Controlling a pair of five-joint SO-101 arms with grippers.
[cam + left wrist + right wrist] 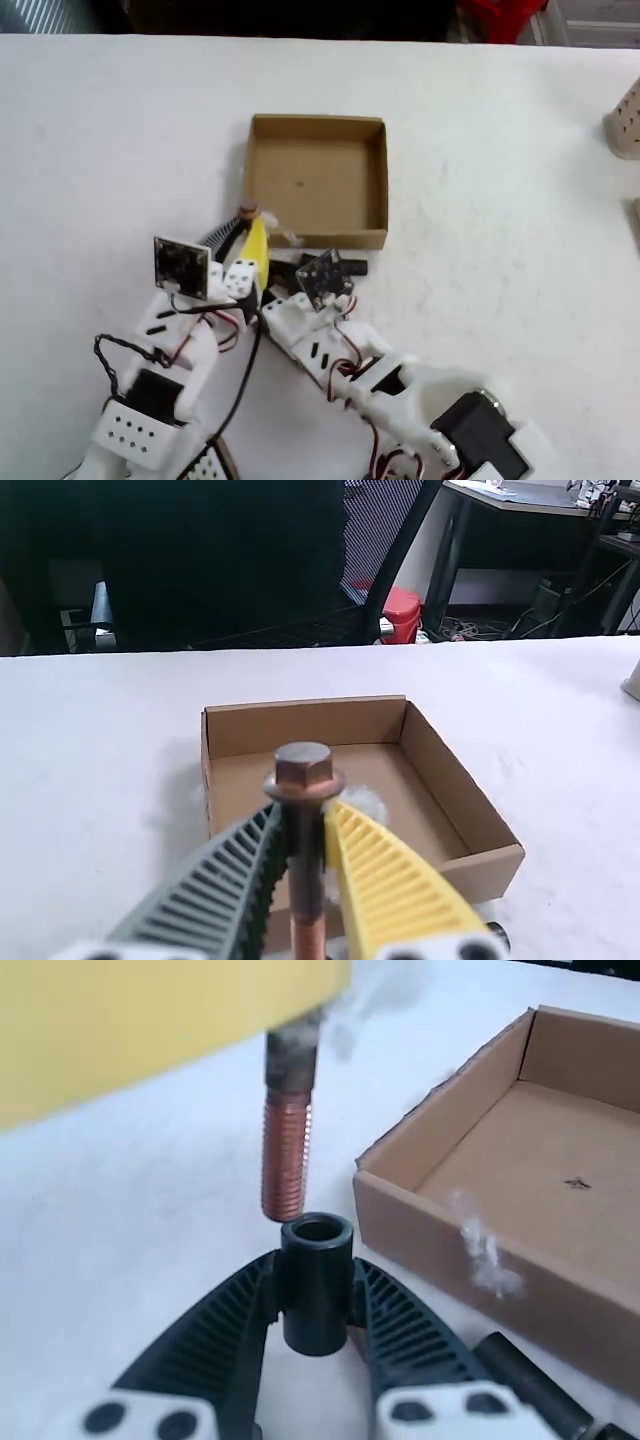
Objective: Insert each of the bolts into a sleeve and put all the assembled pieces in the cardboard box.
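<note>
My left gripper [303, 815] is shut on a copper bolt [303, 772], held upright with its hex head on top, just in front of the cardboard box [452, 810]. My right gripper [317, 1260] is shut on a black sleeve [317, 1285] that stands upright with its bore facing up. The bolt's threaded tip [287, 1165] hangs just above the sleeve's mouth, a little off to one side. In the high view the left gripper [248, 235] and the right gripper [272, 275] meet at the box's [318, 240] front left corner. The box holds nothing.
A second black sleeve [350, 267] lies on the table against the box's front wall, also seen as the sleeve [530, 1385] beside my right gripper. A beige perforated object [625, 120] stands at the table's far right edge. White table surface spreads to both sides.
</note>
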